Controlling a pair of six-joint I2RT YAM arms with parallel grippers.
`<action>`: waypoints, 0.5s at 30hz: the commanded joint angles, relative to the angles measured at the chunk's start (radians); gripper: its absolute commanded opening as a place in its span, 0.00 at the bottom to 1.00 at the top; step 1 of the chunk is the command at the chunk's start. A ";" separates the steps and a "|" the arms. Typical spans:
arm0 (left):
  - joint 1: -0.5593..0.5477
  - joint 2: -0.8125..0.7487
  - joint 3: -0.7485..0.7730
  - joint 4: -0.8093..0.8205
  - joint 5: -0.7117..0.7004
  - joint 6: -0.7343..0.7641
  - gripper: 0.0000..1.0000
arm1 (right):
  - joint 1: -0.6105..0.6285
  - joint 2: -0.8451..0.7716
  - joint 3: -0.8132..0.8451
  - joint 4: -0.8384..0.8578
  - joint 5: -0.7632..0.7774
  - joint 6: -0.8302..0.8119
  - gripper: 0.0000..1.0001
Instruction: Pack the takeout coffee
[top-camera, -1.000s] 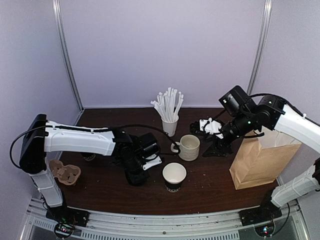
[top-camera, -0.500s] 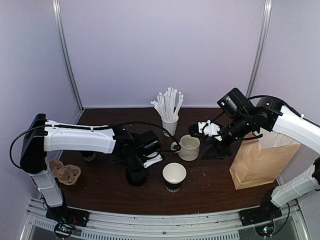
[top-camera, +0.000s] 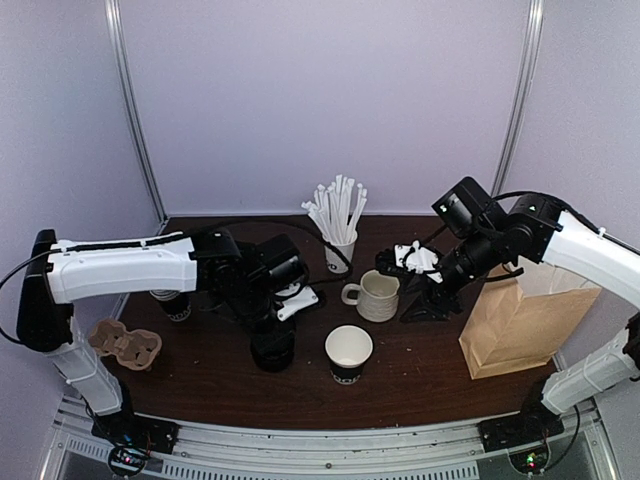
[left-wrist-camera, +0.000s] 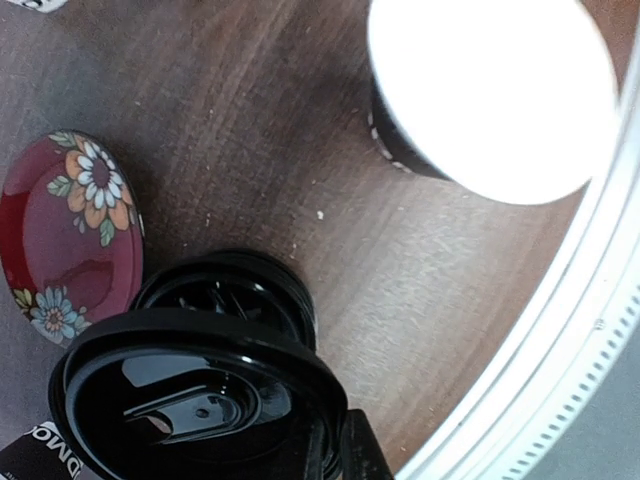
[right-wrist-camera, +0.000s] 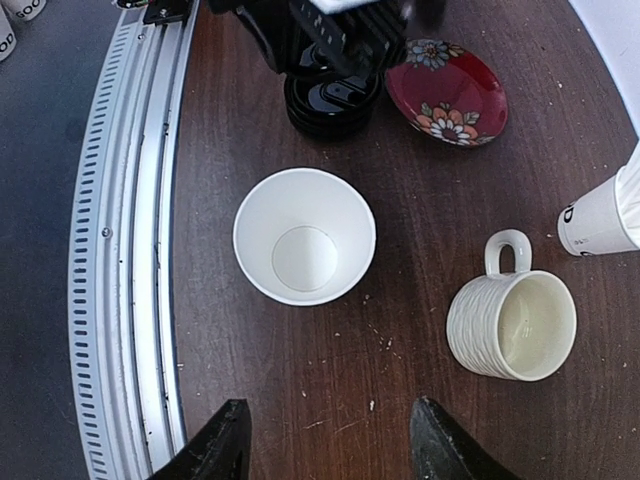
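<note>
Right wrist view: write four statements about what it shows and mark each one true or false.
1. The open paper cup has no lid on it. True.
2. The ceramic mug lies on its side. False: it stands upright, handle towards the top of the view.
3. The red floral plate lies beside the stack of black lids. True.
4. The right gripper is shut on the mug. False: its jaws stand open and hold nothing.

Left pincer (top-camera: 272, 333) clamps lid (left-wrist-camera: 200, 395); right pincer (right-wrist-camera: 325, 442) spread wide.
</note>
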 joint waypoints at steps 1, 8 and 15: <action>0.030 -0.069 0.003 -0.021 0.034 -0.045 0.03 | -0.004 0.027 0.009 0.014 -0.065 0.015 0.58; 0.039 -0.167 0.026 0.047 0.084 -0.047 0.05 | -0.004 0.050 0.064 0.028 -0.100 0.074 0.58; 0.040 -0.278 0.129 0.237 0.150 -0.026 0.06 | -0.057 0.116 0.275 0.059 -0.226 0.330 0.73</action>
